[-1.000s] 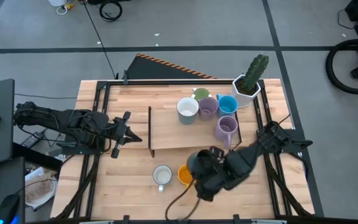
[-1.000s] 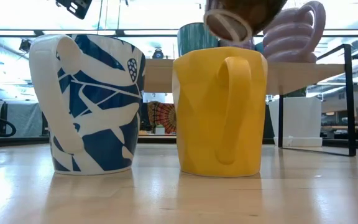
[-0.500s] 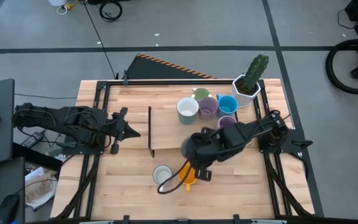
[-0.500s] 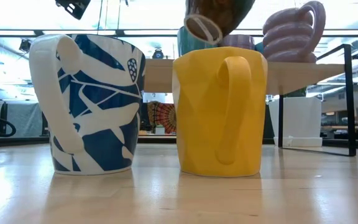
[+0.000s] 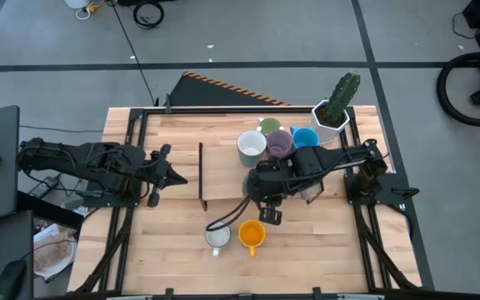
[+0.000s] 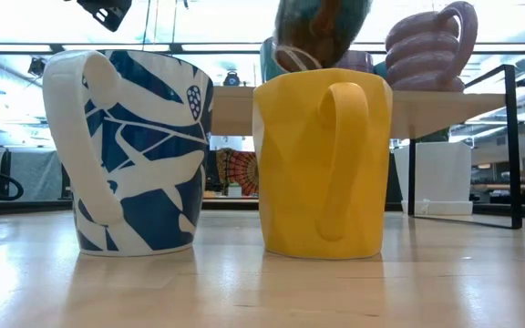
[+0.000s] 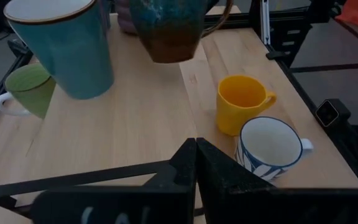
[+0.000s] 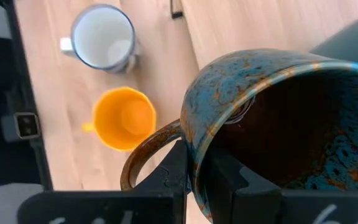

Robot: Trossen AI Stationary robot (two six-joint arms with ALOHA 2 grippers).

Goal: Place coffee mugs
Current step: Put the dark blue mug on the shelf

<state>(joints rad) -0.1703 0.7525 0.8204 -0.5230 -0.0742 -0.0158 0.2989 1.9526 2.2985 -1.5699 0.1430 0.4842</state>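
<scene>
My right gripper (image 5: 262, 185) hangs over the raised wooden shelf (image 5: 223, 171), shut on a dark brown mug with blue glaze (image 8: 272, 118), which also shows in the left wrist view (image 7: 169, 28) and the low view (image 6: 322, 27). An orange mug (image 5: 251, 235) and a white mug with a blue pattern (image 5: 217, 237) stand on their bases on the table nearer the near edge. Teal (image 5: 251, 146), lavender (image 5: 278, 143), blue (image 5: 305, 138) and green (image 5: 269, 125) mugs stand at the shelf's far end. My left gripper (image 5: 170, 168) waits shut at the shelf's left side. My right gripper pinches the dark mug's rim (image 8: 192, 146) right beside the handle (image 8: 143, 158), one finger (image 8: 225, 177) inside the mug and one (image 8: 174, 171) outside. The fingers come from above. The mug hangs below them, lifted clear of the shelf, mouth upward and slightly tilted.
A white faceted pot with a cactus (image 5: 333, 110) stands at the table's far right. A second lavender mug (image 6: 431, 46) rests on the shelf's right part. Black metal rails (image 5: 132, 200) line the table's left and right sides. Bare shelf wood lies left of the held mug.
My right gripper has carried the dark mug from beside the orange mug near the table's near edge, up and toward the far edge, and now holds it over the shelf. The orange mug, earlier partly covered by the arm, now shows fully.
</scene>
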